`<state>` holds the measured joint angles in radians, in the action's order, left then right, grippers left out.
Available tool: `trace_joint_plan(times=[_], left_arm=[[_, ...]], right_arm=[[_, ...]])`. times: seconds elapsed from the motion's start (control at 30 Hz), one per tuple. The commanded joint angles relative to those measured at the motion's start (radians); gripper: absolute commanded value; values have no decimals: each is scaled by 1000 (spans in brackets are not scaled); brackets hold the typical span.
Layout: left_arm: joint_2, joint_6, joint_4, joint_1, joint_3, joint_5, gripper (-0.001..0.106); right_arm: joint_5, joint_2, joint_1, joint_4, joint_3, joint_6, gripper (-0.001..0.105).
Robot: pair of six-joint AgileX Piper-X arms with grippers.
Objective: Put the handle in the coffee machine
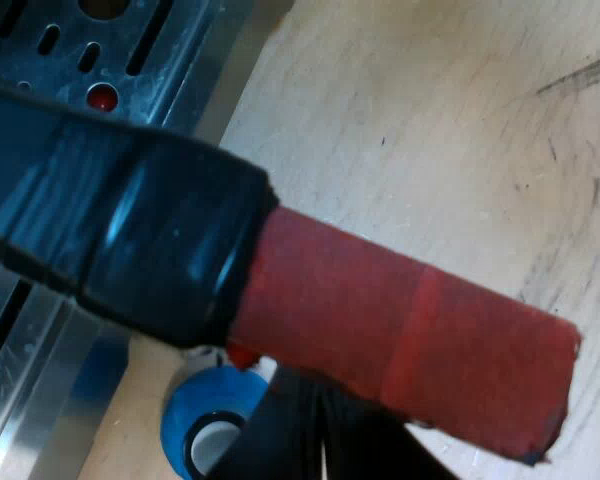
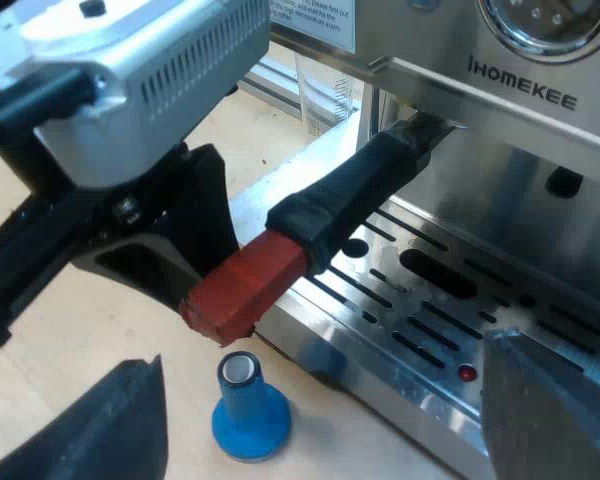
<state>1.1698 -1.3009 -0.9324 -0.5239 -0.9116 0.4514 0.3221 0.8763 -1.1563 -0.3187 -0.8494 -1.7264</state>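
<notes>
The holder's dark handle (image 2: 355, 185) runs out from under the espresso machine's (image 2: 520, 75) brew head and ends in red (image 2: 242, 287) over the edge of the drip tray (image 2: 430, 300). In the left wrist view the handle (image 1: 150, 240) and its red end (image 1: 410, 345) cross close in front of the camera. My left gripper (image 2: 195, 240) is right against the red end; its hold is hidden. My right gripper (image 2: 320, 430) hangs open above the tray's corner, with nothing between its fingers.
A blue tamper (image 2: 248, 410) stands upright on the wooden table (image 1: 450, 130) just off the tray's corner, below the red end; it is the blue tamper (image 1: 205, 425) under the handle. A measuring glass (image 2: 325, 95) stands beside the machine.
</notes>
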Motion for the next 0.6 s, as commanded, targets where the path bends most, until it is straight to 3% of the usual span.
trace_joint_plan(times=[0.03, 0.23, 0.37, 0.5, 0.6], left_arm=[[-6, -18, 220, -61, -32, 272, 0], [-6, -18, 238, -113, -32, 339, 0], [-6, -18, 238, -113, -32, 342, 0], [-6, -18, 215, -113, -32, 319, 0], [-6, -18, 180, -113, -32, 254, 0]], right_arm=[[3, -6, -1, 0, -11, 25, 67], [3, -6, -1, 0, -11, 25, 67], [3, -6, -1, 0, -11, 25, 67], [3, -6, -1, 0, -11, 25, 67], [3, -6, -1, 0, -11, 25, 67]])
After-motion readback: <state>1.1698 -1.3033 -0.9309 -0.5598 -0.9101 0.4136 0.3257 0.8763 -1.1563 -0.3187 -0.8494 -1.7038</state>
